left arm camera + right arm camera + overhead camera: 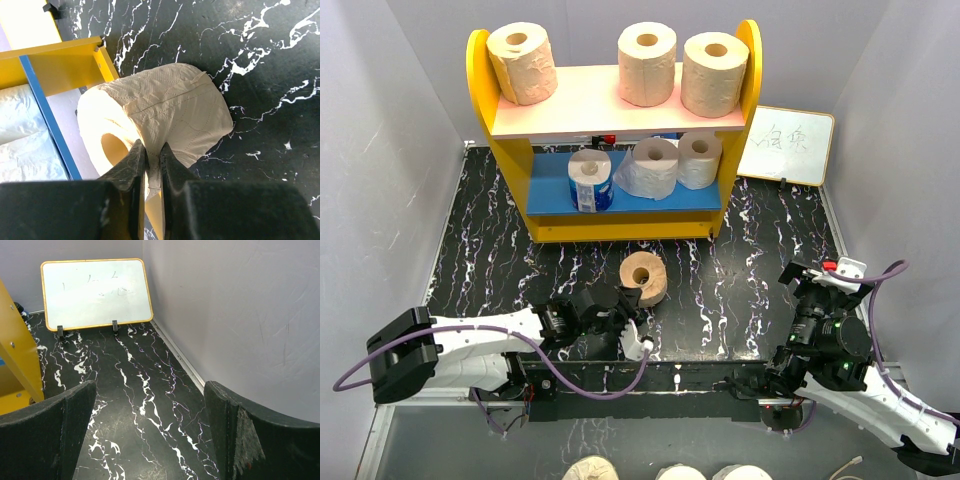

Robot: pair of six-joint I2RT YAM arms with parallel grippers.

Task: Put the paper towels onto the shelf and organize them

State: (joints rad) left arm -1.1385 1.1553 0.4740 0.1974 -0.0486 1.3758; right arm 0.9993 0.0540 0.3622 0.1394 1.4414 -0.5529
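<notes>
Top external view: soft embossed tan roll (645, 278) on black marbled table (740, 290), its wall pinched tight in left gripper (152, 154). Six fat rolls (647, 62) on yellow-sided shelf (588, 102): three tan, three white. Right gripper (150, 387) splayed, empty.

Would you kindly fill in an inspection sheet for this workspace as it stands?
Surface: black marbled table.
Job's things: shelf holds three tan rolls on top, a blue-wrapped roll and two white rolls below; a fourth tan roll sits on the table before it.
Clutter: whiteboard leaning at back right.
Grippers: left claw shut on that roll's wall; right claw open, empty.
Cables: purple cables loop along both arms.
Surroundings: grey walls.
</notes>
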